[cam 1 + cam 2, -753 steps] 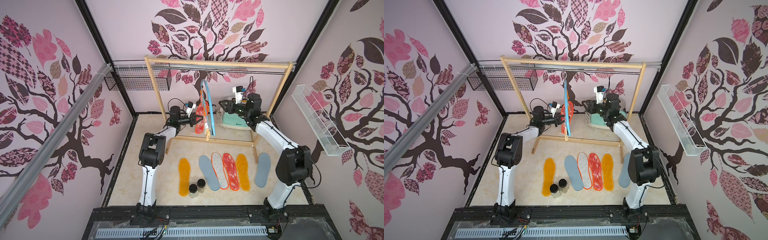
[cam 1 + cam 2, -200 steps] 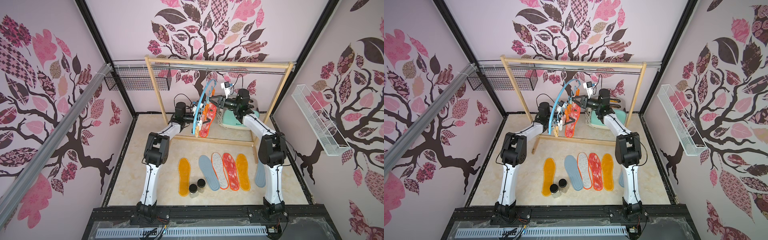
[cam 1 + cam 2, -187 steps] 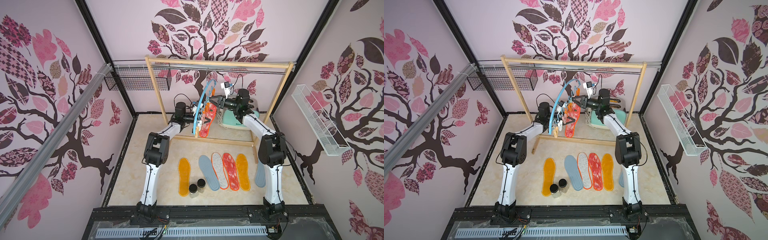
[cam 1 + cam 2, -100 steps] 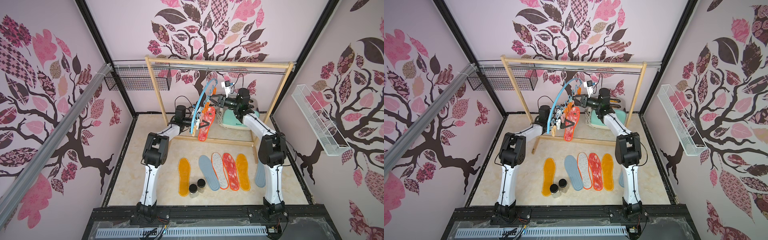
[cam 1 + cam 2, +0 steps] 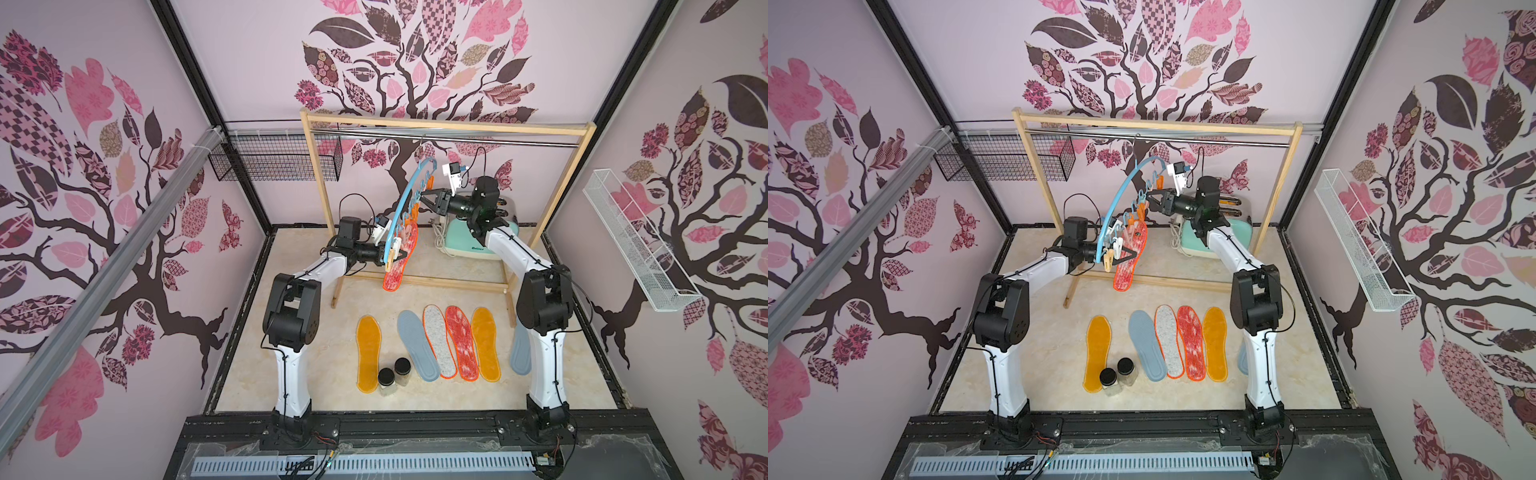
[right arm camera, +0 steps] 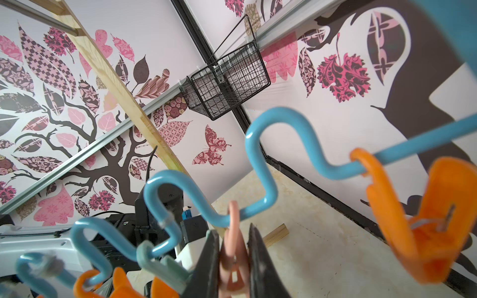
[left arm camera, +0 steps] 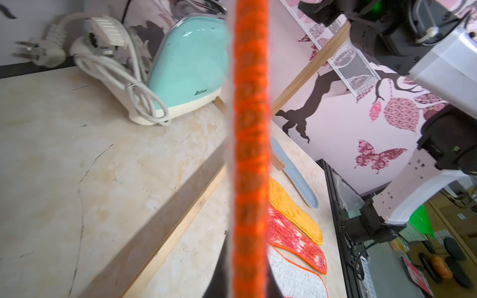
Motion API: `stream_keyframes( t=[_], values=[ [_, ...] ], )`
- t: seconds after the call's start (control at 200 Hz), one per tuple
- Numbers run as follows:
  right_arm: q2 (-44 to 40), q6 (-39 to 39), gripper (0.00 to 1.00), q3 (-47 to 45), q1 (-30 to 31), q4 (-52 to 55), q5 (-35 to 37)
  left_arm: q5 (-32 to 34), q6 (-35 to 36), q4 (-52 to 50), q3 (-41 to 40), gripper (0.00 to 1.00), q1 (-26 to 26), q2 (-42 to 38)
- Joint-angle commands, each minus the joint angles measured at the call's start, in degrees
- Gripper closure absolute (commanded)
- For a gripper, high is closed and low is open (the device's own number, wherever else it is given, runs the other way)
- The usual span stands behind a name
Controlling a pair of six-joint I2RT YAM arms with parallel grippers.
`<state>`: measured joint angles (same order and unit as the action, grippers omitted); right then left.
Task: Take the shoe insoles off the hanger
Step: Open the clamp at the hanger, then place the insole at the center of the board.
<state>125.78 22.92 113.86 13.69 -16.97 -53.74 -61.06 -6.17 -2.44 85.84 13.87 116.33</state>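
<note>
Clamping the red mottled insole (image 5: 396, 275) by its orange edge in the tightly closed left tool (image 5: 1130, 254), above the counter's (image 5: 582, 374) back middle, top end among the clothespins (image 5: 1119, 245) of the tilted blue hanger (image 5: 405, 203). Squeezing a pink clothespin (image 6: 233, 258) on that hanger with the right tool (image 5: 423, 195), nearly closed around it. Showing six other insoles (image 5: 432, 340) in a row near the counter's front edge.

A red-white insole (image 5: 397, 276) is held by the left gripper (image 5: 394, 258) below the tilted blue hanger (image 5: 402, 208). A clothespin (image 5: 417, 198) on it is pinched by the right gripper (image 5: 423, 196). On the counter (image 5: 415, 395), six insoles (image 5: 461, 343) are laid side by side.
</note>
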Motion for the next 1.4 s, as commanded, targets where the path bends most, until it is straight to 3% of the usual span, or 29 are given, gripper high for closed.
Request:
stream_keyframes(
  t=[0.0, 0.715, 0.99, 1.396],
  values=[
    [0.6, -1.6, 0.85, 0.7, 0.1, 3.8, 1.7, 6.9, 0.8, -2.5, -3.8, 1.0, -1.2, -3.8],
    [0.3, -3.2, 0.82, 0.6, -0.6, 6.3, 2.8, 21.9, -1.4, -7.8, -19.0, 1.0, -1.8, -21.1],
    [0.3, -3.5, 0.82, 0.1, -0.6, 6.6, 2.9, 24.6, -7.8, -4.7, -26.4, 1.0, -1.5, -29.2],
    [0.5, -4.2, 0.82, -0.2, -0.6, 7.0, 3.0, 41.4, -13.6, -11.7, -37.4, 1.0, 5.7, -48.9]
  ],
)
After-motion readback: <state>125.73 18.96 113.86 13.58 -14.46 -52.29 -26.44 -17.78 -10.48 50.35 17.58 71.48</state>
